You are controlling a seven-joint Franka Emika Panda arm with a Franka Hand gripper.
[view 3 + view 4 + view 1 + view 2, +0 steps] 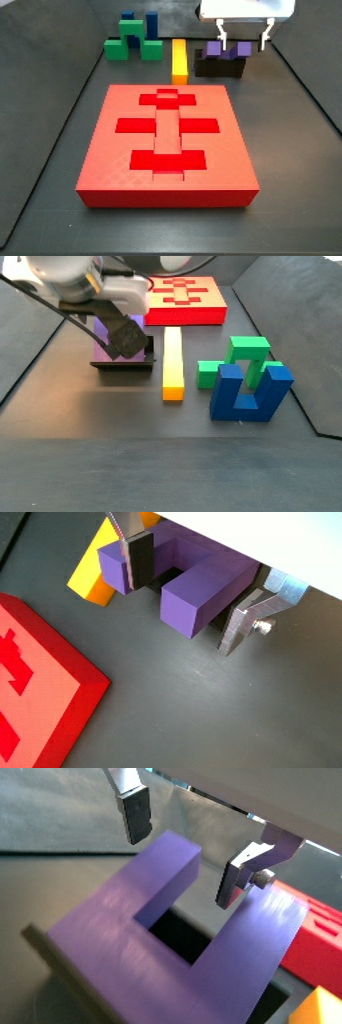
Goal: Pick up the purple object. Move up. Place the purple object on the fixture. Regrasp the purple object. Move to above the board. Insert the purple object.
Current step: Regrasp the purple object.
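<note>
The purple object (187,592) is a U-shaped block resting on the black fixture (221,68) behind the red board (167,140). My gripper (185,612) hangs low over it and is open. One dark pad (134,813) and the other silver finger (243,876) stand on either side of a purple prong (160,873), with gaps showing. In a side view the gripper (123,334) hides most of the purple object (102,330), and the fixture (123,364) shows beneath it.
A yellow bar (179,58) lies beside the fixture, and shows again in a side view (171,366). A green stepped block (241,356) and a blue block (254,396) stand beyond it. The board's edge (40,692) is close by. Dark walls bound the floor.
</note>
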